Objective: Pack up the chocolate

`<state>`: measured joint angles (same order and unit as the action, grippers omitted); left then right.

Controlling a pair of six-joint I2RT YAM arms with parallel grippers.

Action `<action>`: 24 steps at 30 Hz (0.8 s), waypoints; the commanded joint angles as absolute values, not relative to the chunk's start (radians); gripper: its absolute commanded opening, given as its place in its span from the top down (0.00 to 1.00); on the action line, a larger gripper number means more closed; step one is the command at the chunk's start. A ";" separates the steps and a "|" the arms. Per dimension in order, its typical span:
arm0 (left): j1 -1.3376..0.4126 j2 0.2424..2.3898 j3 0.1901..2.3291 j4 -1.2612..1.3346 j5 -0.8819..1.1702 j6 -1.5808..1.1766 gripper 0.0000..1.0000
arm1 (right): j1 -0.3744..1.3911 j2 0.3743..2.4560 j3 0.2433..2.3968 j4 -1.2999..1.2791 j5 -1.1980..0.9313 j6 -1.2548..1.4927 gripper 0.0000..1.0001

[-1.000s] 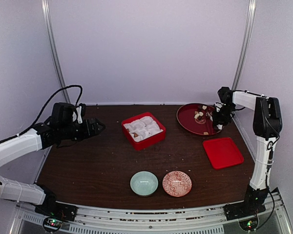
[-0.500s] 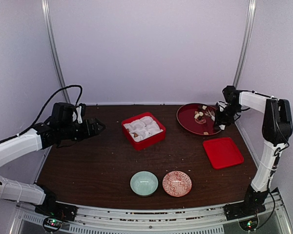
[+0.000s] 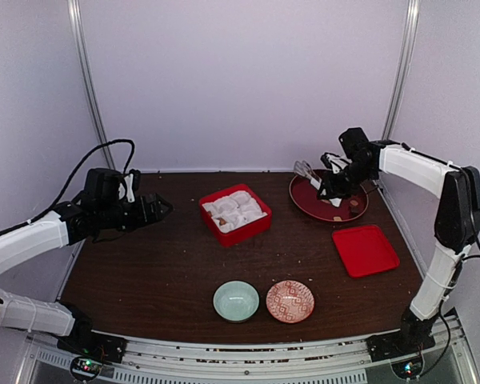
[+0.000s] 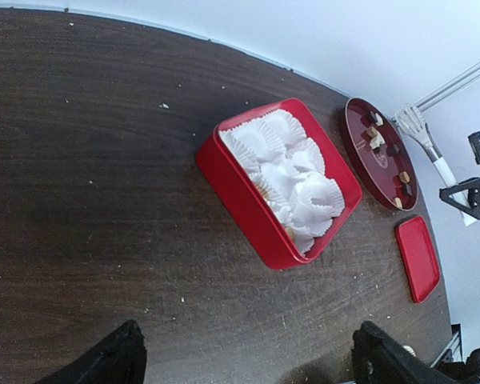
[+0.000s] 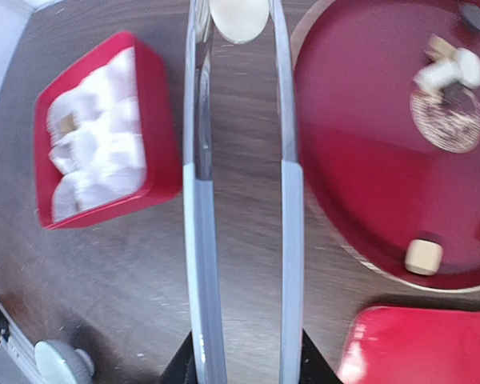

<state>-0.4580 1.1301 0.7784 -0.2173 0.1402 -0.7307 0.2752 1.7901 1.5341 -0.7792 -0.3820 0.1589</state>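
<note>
My right gripper point(image 3: 336, 182) point(image 5: 240, 364) is shut on the slim silver tongs point(image 3: 306, 170) point(image 5: 200, 160). The tongs pinch a whitish round chocolate point(image 5: 238, 18) at their tips, above the table between the dark red plate point(image 3: 336, 210) point(image 5: 360, 160) and the red box point(image 3: 235, 213) point(image 5: 164, 128). Several chocolates lie on the plate, among them a tan cube point(image 5: 423, 256) and whitish pieces point(image 5: 448, 68) point(image 4: 374, 136). The box holds white paper cups point(image 4: 292, 172); one cup holds a tan piece point(image 5: 66, 122). My left gripper point(image 3: 156, 208) point(image 4: 248, 364) is open and empty, left of the box.
A flat red lid point(image 3: 365, 250) point(image 4: 418, 258) lies at the right, in front of the plate. A pale green bowl point(image 3: 236, 301) and a red patterned bowl point(image 3: 290, 301) stand near the front edge. White walls close in behind and at both sides.
My right gripper has risen from the plate's right side and swung left, carrying the tongs out over the plate's left edge. The left arm has not moved.
</note>
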 commanded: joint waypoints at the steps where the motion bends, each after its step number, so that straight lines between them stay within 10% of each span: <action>1: -0.450 1.110 0.766 -0.175 0.145 -0.729 0.08 | 0.362 1.808 1.624 -0.748 -0.414 0.184 0.78; 24: -0.450 1.116 0.758 -0.182 0.142 -0.723 0.04 | 0.611 2.163 1.940 -0.782 -0.418 0.239 0.78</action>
